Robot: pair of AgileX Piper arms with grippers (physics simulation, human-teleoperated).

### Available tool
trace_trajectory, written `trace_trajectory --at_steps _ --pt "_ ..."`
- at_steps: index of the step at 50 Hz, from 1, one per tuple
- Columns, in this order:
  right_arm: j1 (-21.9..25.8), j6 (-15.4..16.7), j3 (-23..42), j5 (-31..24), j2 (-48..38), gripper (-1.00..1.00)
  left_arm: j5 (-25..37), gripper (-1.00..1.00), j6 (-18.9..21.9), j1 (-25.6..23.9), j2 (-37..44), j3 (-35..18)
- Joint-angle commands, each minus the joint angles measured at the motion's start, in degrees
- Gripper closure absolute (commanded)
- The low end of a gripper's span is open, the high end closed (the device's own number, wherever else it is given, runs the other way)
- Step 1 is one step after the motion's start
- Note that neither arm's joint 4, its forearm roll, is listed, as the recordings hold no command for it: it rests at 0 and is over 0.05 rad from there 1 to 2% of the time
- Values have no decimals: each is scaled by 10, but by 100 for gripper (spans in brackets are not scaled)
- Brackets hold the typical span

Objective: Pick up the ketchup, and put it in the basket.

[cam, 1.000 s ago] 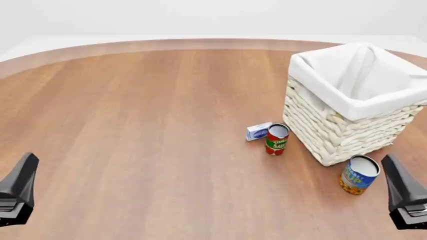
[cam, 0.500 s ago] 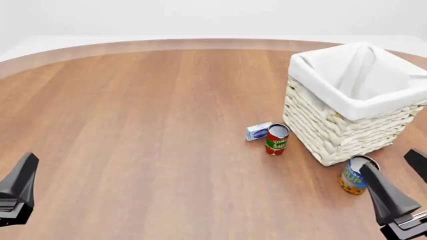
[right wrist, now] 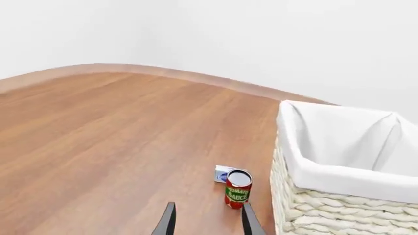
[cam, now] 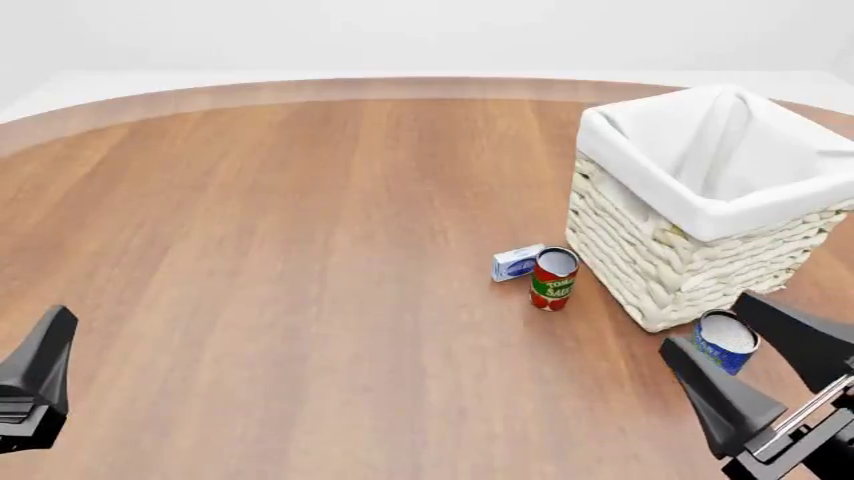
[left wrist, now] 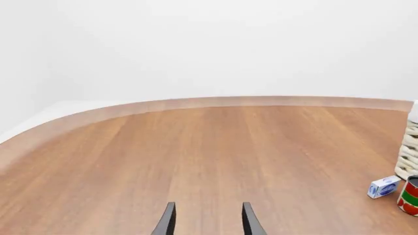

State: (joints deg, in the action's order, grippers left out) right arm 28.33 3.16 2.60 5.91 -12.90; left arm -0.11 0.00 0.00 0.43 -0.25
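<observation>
Basket (cam: 694, 215): we see it far right on the table.
Right gripper (cam: 754, 362): wide, holding nothing, on the near side of the blue can (cam: 725, 340).
Left gripper (left wrist: 205, 223): we see it wide, holding nothing.

Front cam sits high on the arms' side of the table (cam: 267, 250), looking forward and down, wide enough to catch the far curved edge at 12 o'clock. Left wrist cam is low and near the wood, facing across the table, with the basket (left wrist: 410, 147) just clipped at its edge. Right wrist cam looks down closer. All three share the red-and-green can (cam: 554, 279) (right wrist: 238, 188) (left wrist: 410, 196) and small blue-and-white box (cam: 515, 262) (right wrist: 222, 173) (left wrist: 383, 187) by the basket.
</observation>
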Motion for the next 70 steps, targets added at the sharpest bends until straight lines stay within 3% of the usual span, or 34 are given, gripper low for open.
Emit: trace_trajectory --at_steps 1,7,17,27,41,70 --pt "51 -6 23 37 -68 -100 0 -100 0 0 0 0" --pt "79 -4 38 53 -100 -100 0 -100 0 0 0 0" --pt "139 9 62 142 -237 -100 0 -100 0 0 0 0" --pt "179 1 85 212 -351 -100 0 -100 0 0 0 0" --pt "236 2 136 255 -466 -100 0 -100 0 0 0 0" --pt "350 -24 214 275 -603 -100 0 -100 0 0 0 0"
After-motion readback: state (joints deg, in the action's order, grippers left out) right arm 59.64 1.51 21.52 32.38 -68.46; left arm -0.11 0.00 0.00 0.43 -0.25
